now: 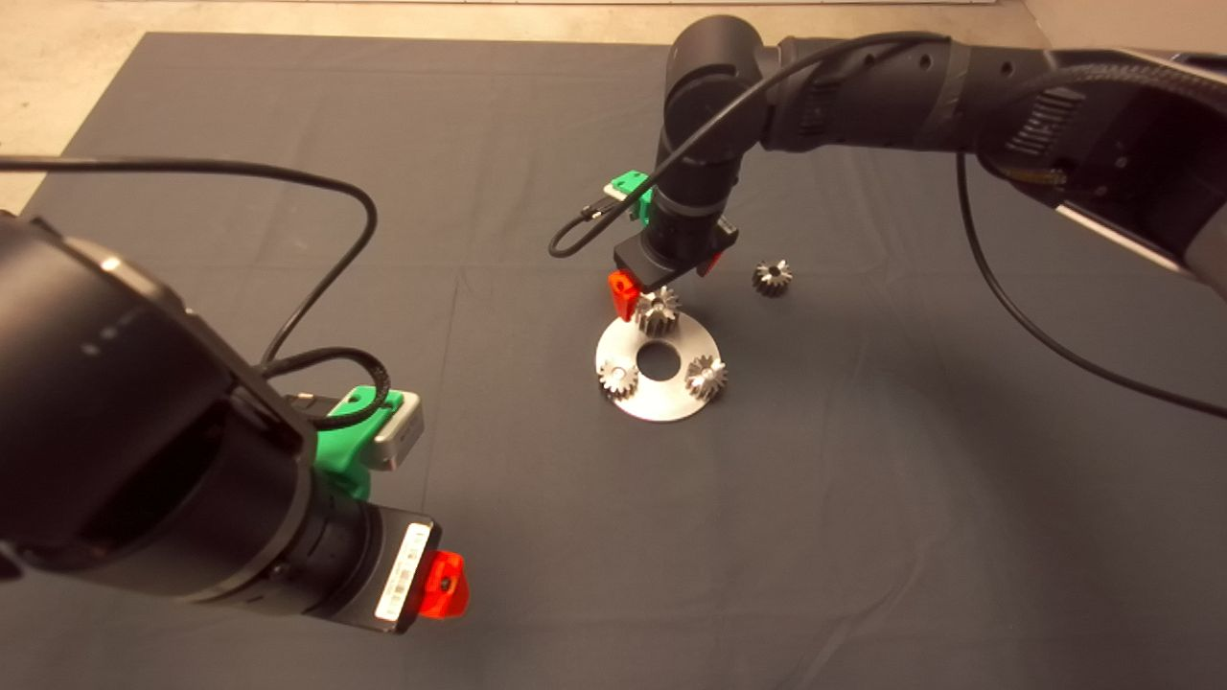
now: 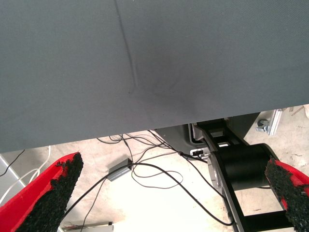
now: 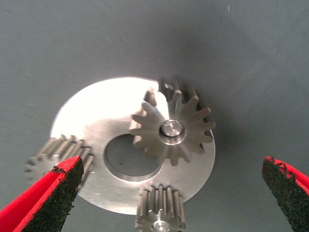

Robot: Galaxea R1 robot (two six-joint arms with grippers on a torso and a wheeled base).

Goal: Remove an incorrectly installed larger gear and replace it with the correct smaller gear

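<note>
The larger gear [image 1: 658, 311] [image 3: 171, 130], shiny steel with flared teeth, sits on a pin at the far side of the round steel plate [image 1: 661, 401] [image 3: 96, 111]. My right gripper [image 1: 666, 283] [image 3: 171, 168] hovers straight above it, open, with one red finger on each side of the gear and neither touching it. The smaller gear [image 1: 772, 278] lies loose on the mat to the right of the plate. My left gripper [image 1: 443, 585] [image 2: 172, 165] waits open at the lower left, holding nothing.
Two other small gears [image 1: 618, 377] [image 1: 706, 377] sit on the plate's near side, either side of its centre hole [image 1: 658, 358]. In the left wrist view the mat's edge, floor cables and a black frame show beyond the table.
</note>
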